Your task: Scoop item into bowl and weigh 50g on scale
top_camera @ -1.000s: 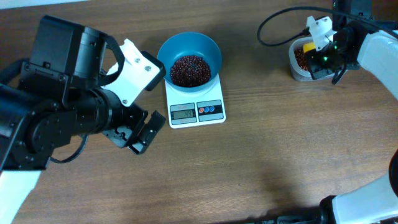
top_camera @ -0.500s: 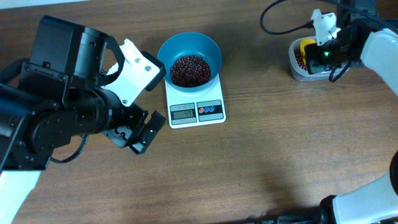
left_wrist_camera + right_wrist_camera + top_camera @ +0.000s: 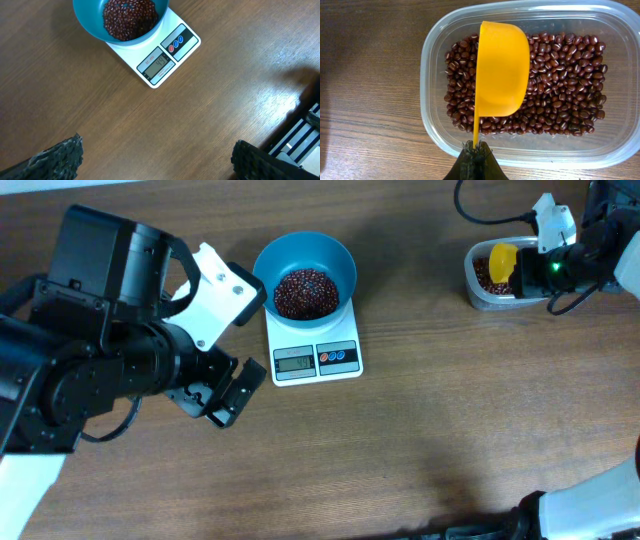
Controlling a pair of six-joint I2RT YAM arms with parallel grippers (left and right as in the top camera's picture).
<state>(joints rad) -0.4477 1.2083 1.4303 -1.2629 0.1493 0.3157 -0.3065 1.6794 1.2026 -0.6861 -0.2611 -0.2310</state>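
Overhead top-down; left wrist likewise above scale (image 3: 316,361)

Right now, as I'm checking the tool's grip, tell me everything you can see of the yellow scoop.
The yellow scoop looks like smooth orange-yellow plastic: a rounded cup on a thin flat handle. The right gripper, shut, pinches the handle's end. The cup hangs over the beans inside the clear tub; no beans show on it.

The bowl (image 3: 270,265) sits on the rear part of the scale (image 3: 315,360), at the middle of the table (image 3: 430,430), with beans (image 3: 305,292) inside. The left gripper (image 3: 225,395) is just left of the scale. Well apart to the right, a tub (image 3: 480,300) holds more beans. 1 scoop (image 3: 503,258) hangs over them, its handle in the right gripper (image 3: 476,152).
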